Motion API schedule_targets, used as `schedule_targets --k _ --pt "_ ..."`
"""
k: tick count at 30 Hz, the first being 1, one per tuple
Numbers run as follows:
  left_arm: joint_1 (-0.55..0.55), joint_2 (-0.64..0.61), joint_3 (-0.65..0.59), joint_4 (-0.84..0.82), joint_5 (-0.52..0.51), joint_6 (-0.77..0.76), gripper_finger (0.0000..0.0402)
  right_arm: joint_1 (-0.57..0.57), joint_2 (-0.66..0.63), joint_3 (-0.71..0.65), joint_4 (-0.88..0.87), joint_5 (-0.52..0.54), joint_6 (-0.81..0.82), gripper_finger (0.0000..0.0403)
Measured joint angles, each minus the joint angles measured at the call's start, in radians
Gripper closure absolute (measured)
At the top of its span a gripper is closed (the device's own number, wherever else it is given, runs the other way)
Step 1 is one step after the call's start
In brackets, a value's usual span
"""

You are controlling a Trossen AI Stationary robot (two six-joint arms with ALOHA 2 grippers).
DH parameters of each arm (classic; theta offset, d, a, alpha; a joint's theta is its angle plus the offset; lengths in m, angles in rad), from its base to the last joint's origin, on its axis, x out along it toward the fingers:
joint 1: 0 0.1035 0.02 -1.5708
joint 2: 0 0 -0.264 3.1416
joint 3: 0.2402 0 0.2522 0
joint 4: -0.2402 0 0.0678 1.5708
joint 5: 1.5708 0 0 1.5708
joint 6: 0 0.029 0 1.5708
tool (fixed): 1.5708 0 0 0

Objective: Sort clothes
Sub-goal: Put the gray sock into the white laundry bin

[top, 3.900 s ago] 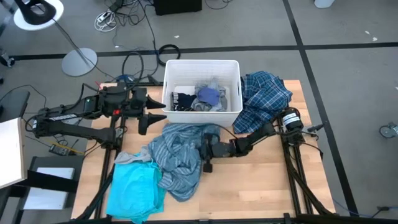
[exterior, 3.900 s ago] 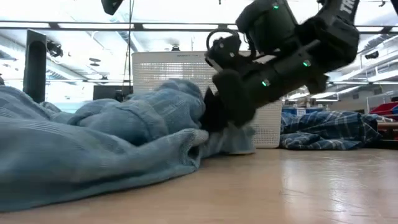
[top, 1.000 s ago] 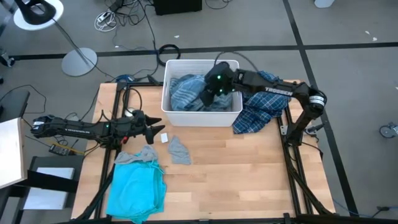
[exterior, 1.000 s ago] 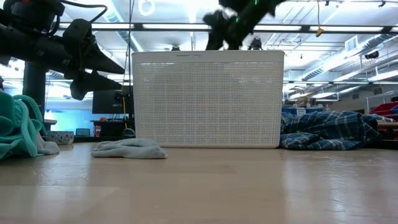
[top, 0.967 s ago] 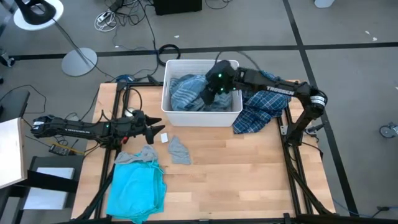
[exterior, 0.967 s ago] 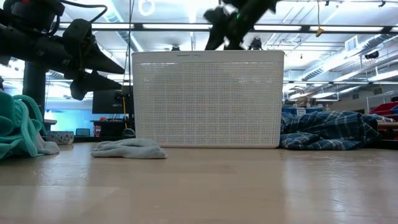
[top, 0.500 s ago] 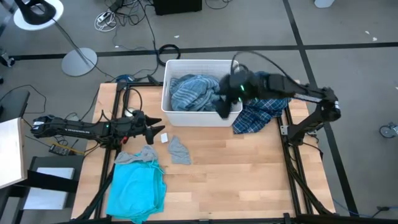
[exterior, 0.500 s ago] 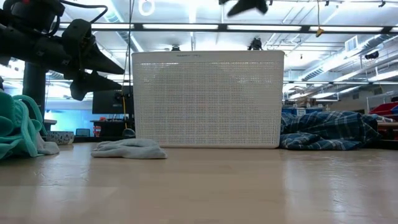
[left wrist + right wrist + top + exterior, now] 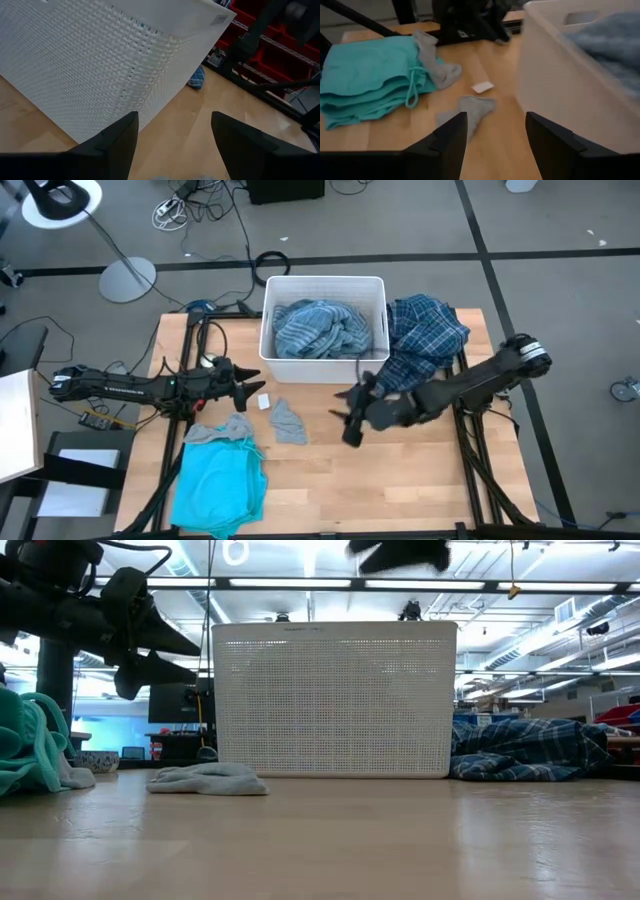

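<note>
Grey scrap [image 9: 288,422] lies loose on the table [image 9: 420,470], between both arms. We see the right gripper [image 9: 352,420] spread and empty, nearing from the bin side; left gripper [image 9: 250,381] spread, empty, about equally near.

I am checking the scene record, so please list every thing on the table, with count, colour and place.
bin: one, white, back middle of the table.
striped shirt: one, blue-grey, inside the bin.
plaid shirt: one, navy-white, right of the bin.
turquoise garment: one, front left corner.
grey garment: one, on the turquoise one's back edge.
small grey piece: one, on bare wood before the bin.
white tag: one, beside the small grey piece.
left gripper: open, empty, left of the bin.
right gripper: open, empty, above the table's middle.
</note>
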Motion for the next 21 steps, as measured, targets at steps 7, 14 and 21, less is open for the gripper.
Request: schedule_targets --k 7,14,21 --pt "0.0 0.0 0.0 0.01 0.0 0.0 0.0145 -0.053 0.245 -0.145 0.542 -0.06 -0.186 0.0201" --pt "0.0 0.0 0.0 -0.001 0.025 0.0 0.0145 -0.108 0.585 -0.097 0.932 -0.264 -0.304 0.0203" --pt "0.0 0.0 0.0 -0.01 0.033 -0.002 0.0145 -0.143 0.802 0.04 0.985 -0.266 -0.294 0.0205"
